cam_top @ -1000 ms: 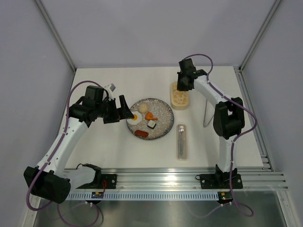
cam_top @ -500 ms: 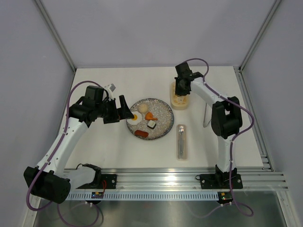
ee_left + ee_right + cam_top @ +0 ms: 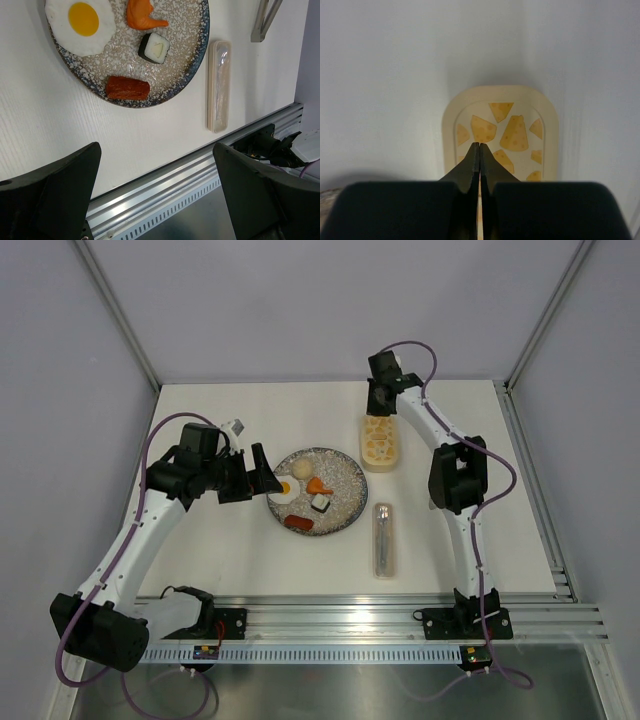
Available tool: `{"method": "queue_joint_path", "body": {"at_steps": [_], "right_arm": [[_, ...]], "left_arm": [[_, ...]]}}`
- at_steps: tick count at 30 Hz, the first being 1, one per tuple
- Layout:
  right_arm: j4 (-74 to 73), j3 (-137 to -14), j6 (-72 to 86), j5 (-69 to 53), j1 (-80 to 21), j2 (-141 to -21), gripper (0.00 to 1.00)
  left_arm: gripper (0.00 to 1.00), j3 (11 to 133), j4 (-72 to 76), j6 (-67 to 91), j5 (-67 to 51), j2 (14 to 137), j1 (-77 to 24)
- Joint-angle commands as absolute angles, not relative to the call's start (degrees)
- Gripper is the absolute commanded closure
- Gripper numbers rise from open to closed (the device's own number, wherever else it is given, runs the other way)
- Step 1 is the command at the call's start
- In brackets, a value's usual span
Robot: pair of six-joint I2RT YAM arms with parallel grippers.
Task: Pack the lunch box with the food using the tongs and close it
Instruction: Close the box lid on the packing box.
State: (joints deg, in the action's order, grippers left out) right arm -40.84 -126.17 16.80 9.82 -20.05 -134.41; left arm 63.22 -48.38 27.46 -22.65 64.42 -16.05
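The cream lunch box (image 3: 380, 443) sits right of the plate with its yellow cheese-patterned lid (image 3: 506, 131) on it. My right gripper (image 3: 377, 409) hangs over the box's far end. In the right wrist view the right gripper (image 3: 479, 145) is shut, with nothing between the jaws. The food lies on the speckled plate (image 3: 346, 476): fried egg (image 3: 80, 22), orange piece (image 3: 142, 14), sushi roll (image 3: 154, 48), sausage (image 3: 127, 87) and a pale bun (image 3: 301, 471). My left gripper (image 3: 257, 469) stands open and empty at the plate's left edge. The silver tongs (image 3: 263, 20) lie right of the cutlery case.
A long clear cutlery case (image 3: 384, 538) lies right of the plate, toward the front. The aluminium rail (image 3: 350, 618) runs along the table's near edge. Grey walls enclose the back and both sides.
My right arm has swung left and back, so its gripper now stands at the lunch box's far end and the lid shows in full. The left arm has not moved.
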Motion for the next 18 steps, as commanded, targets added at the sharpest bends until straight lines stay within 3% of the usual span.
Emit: {"method": "queue_joint_path", "body": {"at_steps": [1, 6, 18], "right_arm": [[-43.85, -129.27, 17.49, 8.71, -18.9, -140.43, 1.0], [-46.76, -131.57, 17.49, 6.77, -18.9, -143.18, 1.0], [-42.46, -123.5, 17.05, 9.05, -18.81, -125.87, 0.98]], "left_arm": [[0.02, 63.11, -47.28, 27.16, -22.33, 63.19, -15.82], [0.02, 62.67, -46.85, 27.42, -22.59, 63.19, -15.73], [0.02, 61.96, -46.41, 27.6, -23.03, 61.79, -15.73]]}}
